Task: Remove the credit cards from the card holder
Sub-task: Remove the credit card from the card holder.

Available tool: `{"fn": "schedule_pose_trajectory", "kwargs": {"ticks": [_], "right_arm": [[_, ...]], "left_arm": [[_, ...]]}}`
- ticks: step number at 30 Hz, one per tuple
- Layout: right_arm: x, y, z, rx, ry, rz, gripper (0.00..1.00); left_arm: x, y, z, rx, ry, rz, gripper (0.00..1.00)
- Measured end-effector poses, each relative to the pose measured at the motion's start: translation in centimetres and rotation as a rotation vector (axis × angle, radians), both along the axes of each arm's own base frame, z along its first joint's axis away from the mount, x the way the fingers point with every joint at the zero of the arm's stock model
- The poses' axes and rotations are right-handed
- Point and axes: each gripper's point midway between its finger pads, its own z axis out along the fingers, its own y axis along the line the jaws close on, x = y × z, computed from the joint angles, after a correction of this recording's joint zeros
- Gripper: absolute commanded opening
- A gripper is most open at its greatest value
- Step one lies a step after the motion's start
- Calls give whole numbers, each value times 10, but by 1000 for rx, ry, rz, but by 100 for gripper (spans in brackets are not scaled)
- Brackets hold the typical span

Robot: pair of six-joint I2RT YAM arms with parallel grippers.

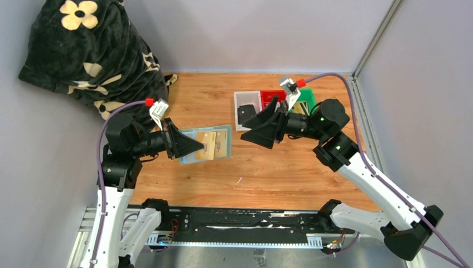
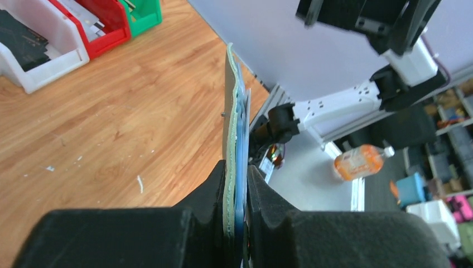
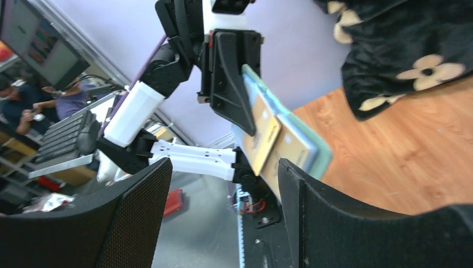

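Note:
The sage-green card holder hangs open above the table, its inside facing up. My left gripper is shut on its left edge. In the left wrist view the holder is edge-on, its green and blue layers pinched between the fingers. Two tan-gold credit cards sit in its pockets, and the right wrist view shows one card sticking out. My right gripper is open just right of the holder and touches nothing. In its own view the right gripper faces the holder.
White, red and green bins stand at the back right of the wooden table. A black wallet lies in the white one. A black flowered cloth bundle fills the back left corner.

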Motion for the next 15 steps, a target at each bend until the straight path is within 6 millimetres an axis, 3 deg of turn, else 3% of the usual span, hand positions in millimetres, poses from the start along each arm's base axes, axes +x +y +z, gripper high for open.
{"fn": "schedule_pose_trajectory", "kwargs": {"ticks": [3, 9, 15], "right_arm": [[-8, 14, -8, 3, 37, 59, 72], [-20, 50, -55, -81, 166, 176, 70], [-20, 59, -60, -78, 187, 207, 69]], "left_arm": [[5, -1, 0, -48, 27, 38, 0], [9, -3, 18, -113, 16, 55, 0], [9, -3, 24, -130, 10, 54, 0]]}}
